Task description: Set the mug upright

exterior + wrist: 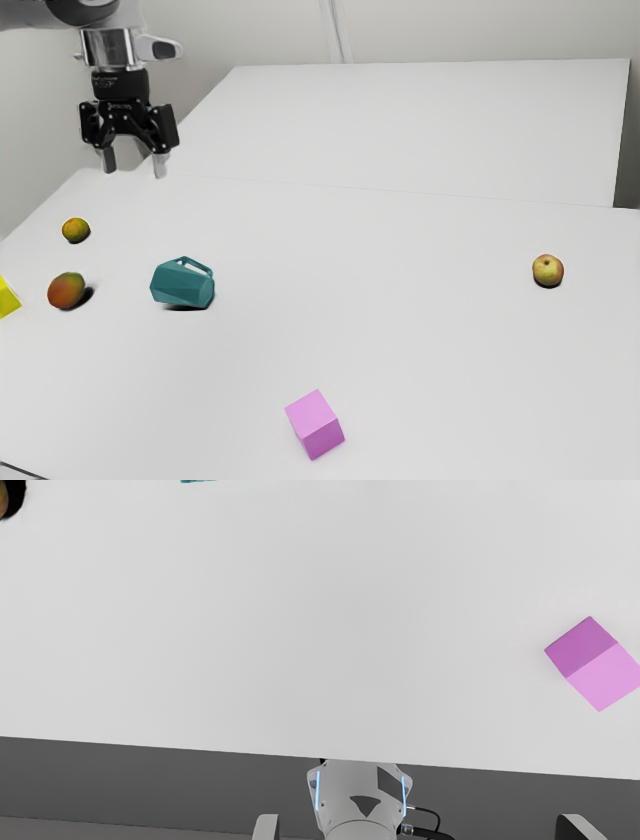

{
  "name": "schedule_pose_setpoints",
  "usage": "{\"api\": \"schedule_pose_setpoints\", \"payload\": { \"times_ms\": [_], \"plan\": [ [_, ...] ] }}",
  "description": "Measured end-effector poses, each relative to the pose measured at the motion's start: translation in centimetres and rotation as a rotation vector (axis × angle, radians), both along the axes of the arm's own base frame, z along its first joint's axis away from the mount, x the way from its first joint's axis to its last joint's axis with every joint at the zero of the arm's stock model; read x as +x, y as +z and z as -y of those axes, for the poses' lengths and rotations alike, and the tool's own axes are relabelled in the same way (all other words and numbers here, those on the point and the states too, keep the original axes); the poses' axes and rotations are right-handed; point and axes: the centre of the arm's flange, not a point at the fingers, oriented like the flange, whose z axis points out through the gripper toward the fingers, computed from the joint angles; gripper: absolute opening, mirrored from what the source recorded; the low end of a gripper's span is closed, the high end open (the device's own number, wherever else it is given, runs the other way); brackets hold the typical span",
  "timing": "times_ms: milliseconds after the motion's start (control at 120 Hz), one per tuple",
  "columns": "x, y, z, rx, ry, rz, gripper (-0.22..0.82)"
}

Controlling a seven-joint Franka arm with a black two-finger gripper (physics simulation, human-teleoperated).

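Pink on its faces, a cube sits nearest in the exterior view, toward the near part of the white worktop. In the wrist view it lies closer than the mug to the edge by the robot's base, which carries 2 blue light strips and dark markings.

Farther back, at the exterior view's left, a yellow block is cut off by the view's border. Next comes a red and green mango, then the teal mug, roughly level with it. The mug lies on its side on the worktop, handle upward; the mango is near it, a bare gap between the 2, and is the closest neighbour to steer around. An apple rests well apart, toward the exterior view's right.

Beyond the mango, nearer the worktop's edge at the exterior view's left, sits an orange fruit. Farthest, the gripper hangs above the worktop's far corner on that side, its 2 fingers spread apart with an empty space between them, clear of the mug. Small pale marks on its black mount are too small to read.
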Motion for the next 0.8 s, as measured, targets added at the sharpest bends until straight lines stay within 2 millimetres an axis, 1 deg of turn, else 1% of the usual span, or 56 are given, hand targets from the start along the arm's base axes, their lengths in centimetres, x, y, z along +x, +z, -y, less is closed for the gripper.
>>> {"api": "schedule_pose_setpoints", "payload": {
  "times_ms": [117,150,183,233,275,333,375,417,517,650,692,800],
  "plan": [
    [2.4,0.4,-0.8,-0.012,0.019,0.149,0.60],
    [3.4,-0.3,-1.7,-0.018,0.039,0.171,0.60],
    [4.4,-1.6,-3.8,-0.034,0.078,0.180,0.60],
    [5.9,-4.1,-7.7,-0.064,0.144,0.191,0.60],
    [6.9,-6.7,-11.4,-0.106,0.207,0.194,0.60],
    [7.7,-10.6,-16.5,-0.177,0.296,0.192,0.60],
    [8.2,-13.4,-19.2,-0.238,0.345,0.194,0.60],
    [8.4,-15.8,-21.0,-0.300,0.381,0.201,0.60],
    [8.1,-20.6,-23.5,-0.454,0.439,0.218,0.60],
    [7.1,-25.7,-25.4,-0.610,0.474,0.248,0.60],
    [6.7,-27.0,-25.6,-0.650,0.477,0.256,0.60],
    [5.3,-29.8,-26.3,-0.734,0.483,0.289,0.60]
  ]
}}
